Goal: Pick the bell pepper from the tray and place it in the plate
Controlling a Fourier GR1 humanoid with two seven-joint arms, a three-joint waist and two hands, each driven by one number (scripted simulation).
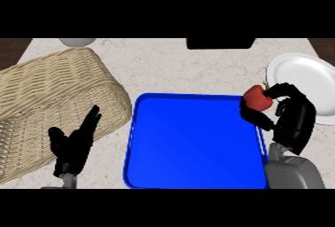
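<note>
- Speckled worktop carries a blue tray, white plate and wicker basket.
- Right hand fingers curl round the pepper, lifted over the tray's right rim, near the plate.
- Left hand rests open by the basket.
- Risk: releasing early would land the pepper short of the plate.

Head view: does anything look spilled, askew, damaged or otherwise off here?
Nothing stands out. The right robot hand holds the red bell pepper over the blue tray's right rim, beside the white plate. The wicker basket sits angled but looks intact.
</note>
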